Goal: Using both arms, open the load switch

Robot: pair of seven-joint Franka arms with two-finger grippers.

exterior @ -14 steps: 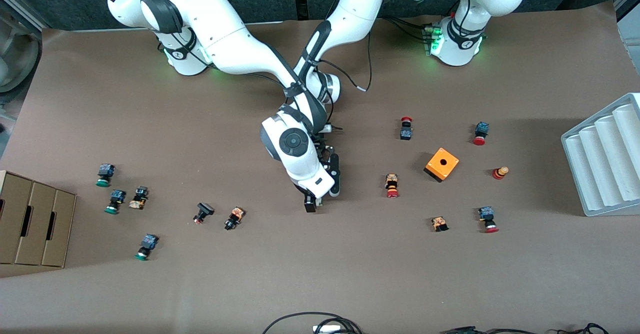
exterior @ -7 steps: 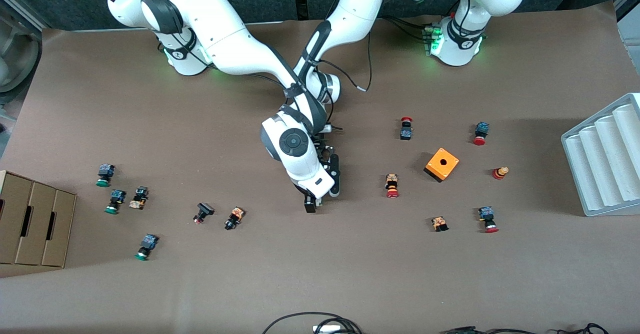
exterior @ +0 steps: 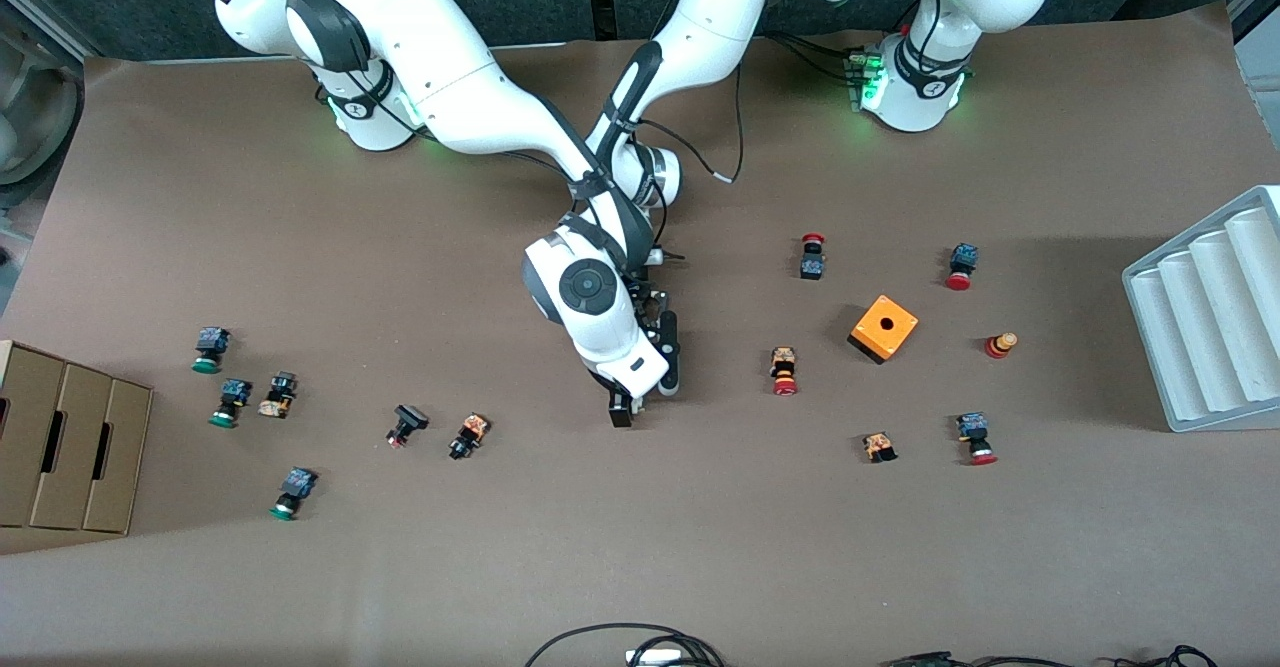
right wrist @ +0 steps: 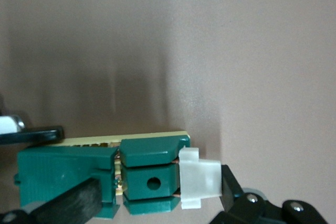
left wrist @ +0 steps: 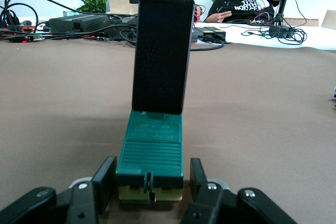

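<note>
The load switch (left wrist: 151, 148), a dark green block with a white end (right wrist: 202, 182), lies on the brown table at its middle. My left gripper (left wrist: 151, 174) straddles its green end, open, with a small gap on each side. My right gripper (right wrist: 152, 192) is wide open over the switch lengthwise. One of its fingers (right wrist: 231, 184) is against the white end and the other lies across the green body. In the left wrist view a right finger (left wrist: 160, 51) stands on the switch's other end. From the front, both hands, the right gripper (exterior: 624, 405) and the left gripper (exterior: 662, 352), cover the switch.
An orange cube (exterior: 883, 328) and several red-capped push buttons (exterior: 784, 370) lie toward the left arm's end. Green-capped buttons (exterior: 232, 401) and a cardboard box (exterior: 60, 447) are toward the right arm's end. A white rack (exterior: 1210, 317) stands at the table's edge.
The right arm's upper joints have turned slightly. Both hands stay over the same spot at the table's middle.
</note>
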